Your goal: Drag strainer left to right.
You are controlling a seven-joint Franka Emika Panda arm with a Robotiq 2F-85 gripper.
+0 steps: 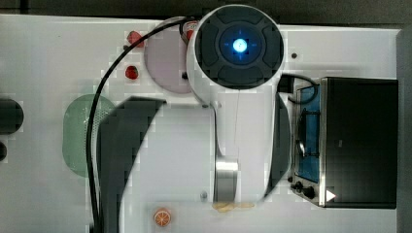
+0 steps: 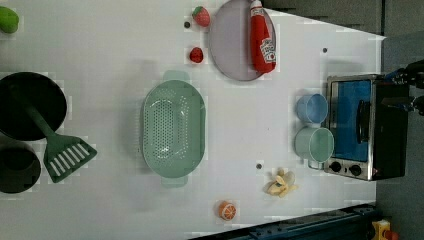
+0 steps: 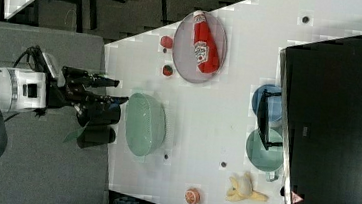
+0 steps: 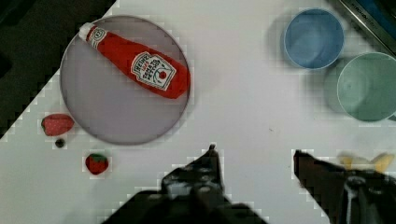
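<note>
Approach step, nothing dragged yet. My gripper [image 4: 254, 156] hangs well above the table, fingers apart and empty. Strainer [image 2: 173, 131] sits mid-table between spatula [image 2: 60, 147] and cups. Next I need to descend and hook its rim.

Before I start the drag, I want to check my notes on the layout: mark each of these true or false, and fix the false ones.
1. The ketchup bottle lies on the round plate. True.
2. The gripper is closed on the strainer. False: its fingers are open and hold nothing; in the right view it is off to the strainer's left, apart from it.
3. The blue cup and the green cup stand next to each other beside the toaster oven. True.
4. The strawberries lie inside the strainer. False: both strawberries lie on the table beside the plate.
5. The spatula rests in the blue cup. False: its handle leans on the black pan.
</note>
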